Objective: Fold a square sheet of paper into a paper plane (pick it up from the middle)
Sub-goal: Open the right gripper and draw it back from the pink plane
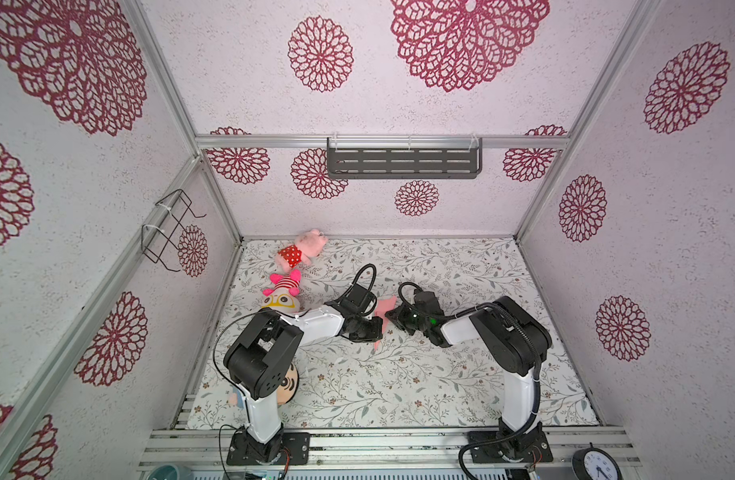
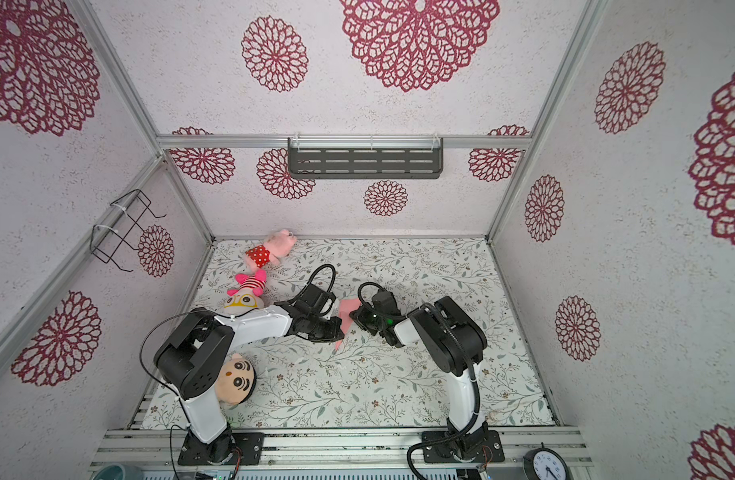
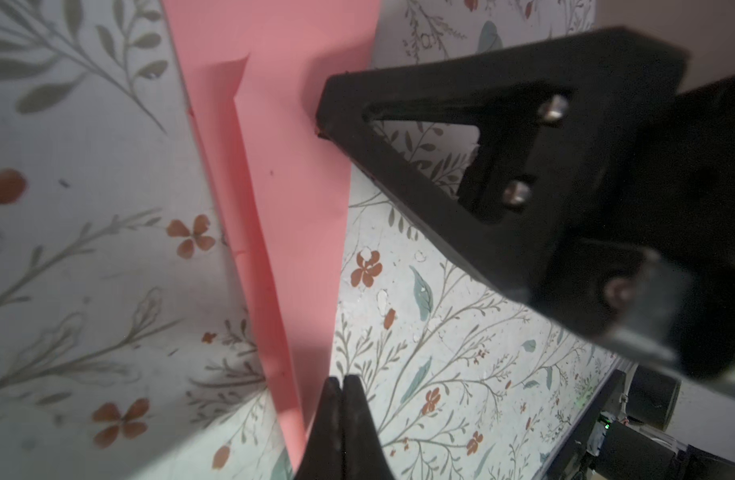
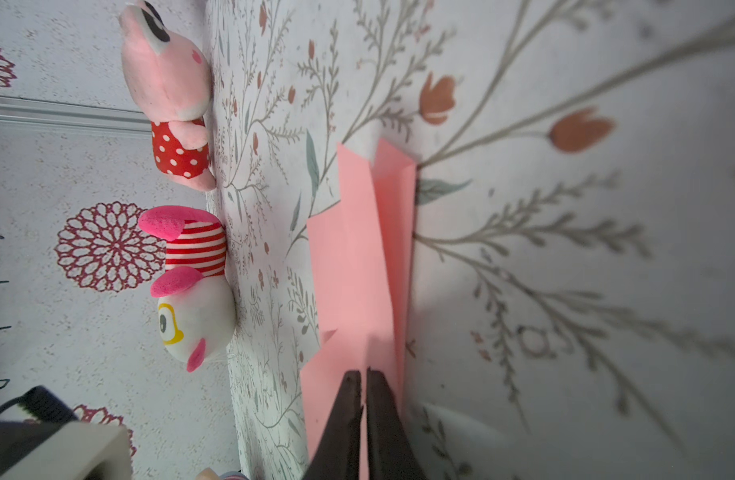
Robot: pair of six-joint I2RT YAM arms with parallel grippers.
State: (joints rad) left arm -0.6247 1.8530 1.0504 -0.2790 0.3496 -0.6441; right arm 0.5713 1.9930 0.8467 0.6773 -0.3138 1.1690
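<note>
The square sheet of paper is folded into a slim, pointed pink paper plane [image 1: 385,308] [image 2: 348,309] in the middle of the floral table [image 1: 399,374]. In the left wrist view its layered wings [image 3: 291,187] run down to a point. My right gripper [image 1: 389,318] [image 4: 363,372] is shut on it, with pink showing between the fingers and the paper [image 4: 349,257] stretching away from them. My left gripper [image 1: 378,328] [image 3: 341,380] is shut with nothing between its fingers, right beside the plane's pointed end. The right gripper's finger [image 3: 419,62] meets the paper's edge.
Three plush toys lie on the left: a pink one in a red dotted dress [image 1: 301,249], a striped one [image 1: 282,291] and a black-haired one [image 2: 236,380] under the left arm. A dark shelf [image 1: 403,160] hangs on the back wall, a wire rack [image 1: 170,228] on the left wall.
</note>
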